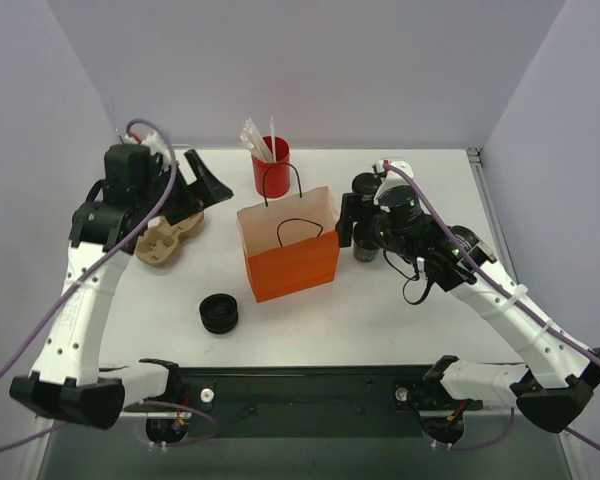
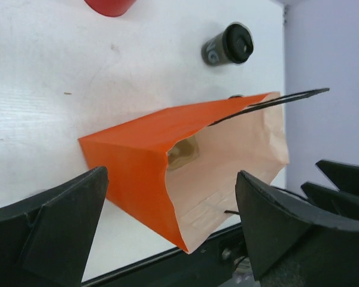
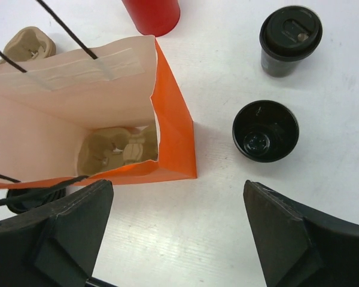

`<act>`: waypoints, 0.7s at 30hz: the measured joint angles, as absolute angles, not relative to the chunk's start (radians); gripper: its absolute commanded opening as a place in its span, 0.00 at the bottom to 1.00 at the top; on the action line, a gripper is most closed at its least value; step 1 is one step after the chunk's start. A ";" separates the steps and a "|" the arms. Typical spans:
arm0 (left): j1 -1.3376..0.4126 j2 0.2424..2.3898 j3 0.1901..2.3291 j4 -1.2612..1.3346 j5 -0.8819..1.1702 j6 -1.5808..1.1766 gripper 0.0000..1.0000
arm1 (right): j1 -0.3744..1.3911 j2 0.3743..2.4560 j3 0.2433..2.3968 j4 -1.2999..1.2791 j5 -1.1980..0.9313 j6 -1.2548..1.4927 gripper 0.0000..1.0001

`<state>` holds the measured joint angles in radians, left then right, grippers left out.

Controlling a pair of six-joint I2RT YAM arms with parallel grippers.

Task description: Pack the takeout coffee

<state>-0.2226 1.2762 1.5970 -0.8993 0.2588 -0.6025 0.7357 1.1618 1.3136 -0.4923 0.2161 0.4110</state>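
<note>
One takeout coffee [image 3: 289,39] stands lidded on the table right of the orange paper bag [image 3: 173,137]; it also shows in the overhead view [image 1: 364,183] and the left wrist view [image 2: 230,45]. A second black cup [image 3: 265,130] stands nearer, with no lid on it. The bag [image 1: 290,245] is upright and open, with a brown pulp carrier [image 3: 116,149] at its bottom. My right gripper [image 3: 176,233] hangs open over bare table between bag and cups, holding nothing. My left gripper [image 2: 170,221] is open and empty, left of the bag [image 2: 185,167].
A red cup of white straws [image 1: 271,165] stands behind the bag. Another pulp carrier [image 1: 168,240] lies under the left arm. A low stack of black lids [image 1: 219,313] sits in front of the bag, to its left. Walls close in the table on three sides.
</note>
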 measured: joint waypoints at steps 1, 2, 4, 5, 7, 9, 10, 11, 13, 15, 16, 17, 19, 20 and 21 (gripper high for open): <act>-0.195 1.219 1.520 -0.864 0.277 -0.636 0.97 | 0.735 1.153 1.316 -0.498 0.214 0.406 1.00; -0.160 1.159 1.442 -0.837 0.303 -0.678 0.97 | 0.735 1.145 1.317 -0.503 0.212 0.398 1.00; -0.081 1.048 1.283 -0.759 0.360 -0.760 0.97 | 0.734 1.127 1.318 -0.512 0.202 0.387 1.00; -0.055 1.014 1.235 -0.739 0.377 -0.788 0.97 | 0.734 1.119 1.318 -0.518 0.196 0.383 1.00; -0.034 0.983 1.203 -0.752 0.390 -0.823 0.92 | 0.732 1.100 1.318 -0.532 0.186 0.373 1.00; -0.071 1.010 1.248 -0.771 0.374 -0.820 0.83 | 0.731 1.080 1.318 -0.542 0.183 0.366 0.99; -0.107 1.032 1.281 -0.785 0.348 -0.810 0.81 | 0.727 1.071 1.318 -0.547 0.183 0.365 0.96; -0.156 1.057 1.320 -0.804 0.310 -0.799 0.80 | 0.722 1.065 1.319 -0.555 0.183 0.362 0.95; -0.278 1.108 1.399 -0.839 0.233 -0.780 0.75 | 0.712 1.064 1.334 -0.579 0.183 0.356 0.92; -0.394 1.150 1.451 -0.862 0.156 -0.778 0.65 | 0.705 1.073 1.358 -0.602 0.183 0.349 0.90; -0.446 1.168 1.462 -0.870 0.120 -0.786 0.63 | 0.703 1.077 1.369 -0.609 0.183 0.345 0.88; -0.485 1.181 1.466 -0.888 0.076 -0.794 0.62 | 0.701 1.079 1.378 -0.614 0.183 0.342 0.87; -0.534 1.208 1.466 -0.924 0.020 -0.809 0.62 | 0.699 1.081 1.389 -0.620 0.182 0.337 0.85; -0.550 1.222 1.466 -0.950 -0.017 -0.817 0.62 | 0.699 1.081 1.394 -0.625 0.182 0.334 0.85; -0.564 1.236 1.466 -0.974 -0.051 -0.823 0.62 | 0.698 1.081 1.398 -0.626 0.181 0.329 0.85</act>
<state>-0.5636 1.2362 1.4662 -0.9745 -0.0509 -0.8234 0.6979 1.0805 1.3975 -0.6262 0.1814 0.3294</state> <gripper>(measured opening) 0.620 0.860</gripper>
